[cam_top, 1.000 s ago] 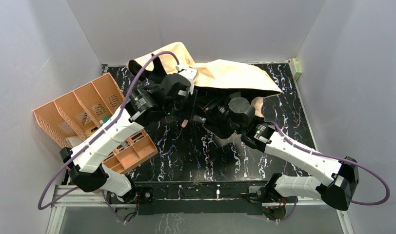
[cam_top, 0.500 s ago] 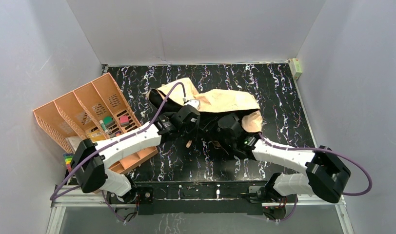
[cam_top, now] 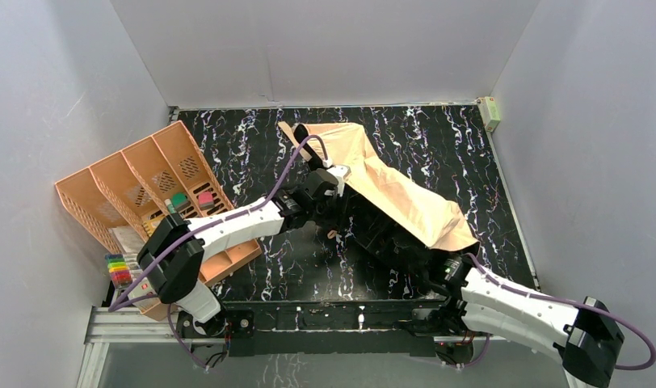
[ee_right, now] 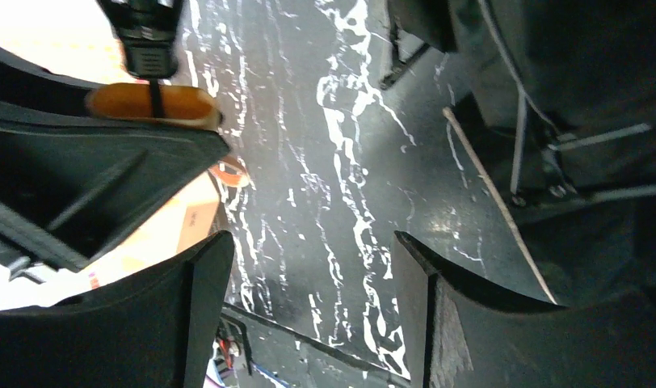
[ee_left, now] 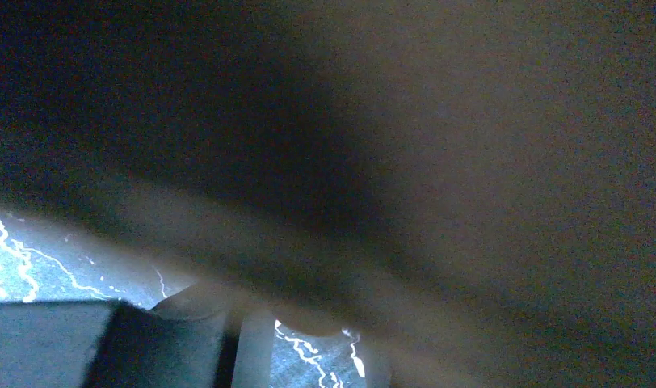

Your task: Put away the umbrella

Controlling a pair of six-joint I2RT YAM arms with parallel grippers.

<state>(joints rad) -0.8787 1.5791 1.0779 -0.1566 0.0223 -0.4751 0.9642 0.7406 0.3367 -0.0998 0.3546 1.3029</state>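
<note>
The umbrella (cam_top: 397, 198) lies half open across the middle of the table, its tan canopy running from back centre to front right, with black ribs (ee_right: 551, 137) under it. My left gripper (cam_top: 334, 190) sits at the canopy's left edge, shut on the umbrella. In the left wrist view the fabric (ee_left: 438, 162) covers nearly everything, and a rounded tan part (ee_left: 310, 322) sits between the fingers (ee_left: 254, 356). My right gripper (cam_top: 436, 263) is low at the front right beside the dark underside. It is open (ee_right: 309, 242), with only tabletop between its fingers.
An orange desk organizer (cam_top: 147, 174) stands tilted at the left, with small coloured items (cam_top: 189, 200) in it and more (cam_top: 119, 267) beside it. A small box (cam_top: 490, 113) sits at the back right corner. Grey walls close in on three sides.
The umbrella swung from the back of the table to lie diagonally toward the front right, with the left gripper still on it. The right arm pulled back to the front right and opened its jaws.
</note>
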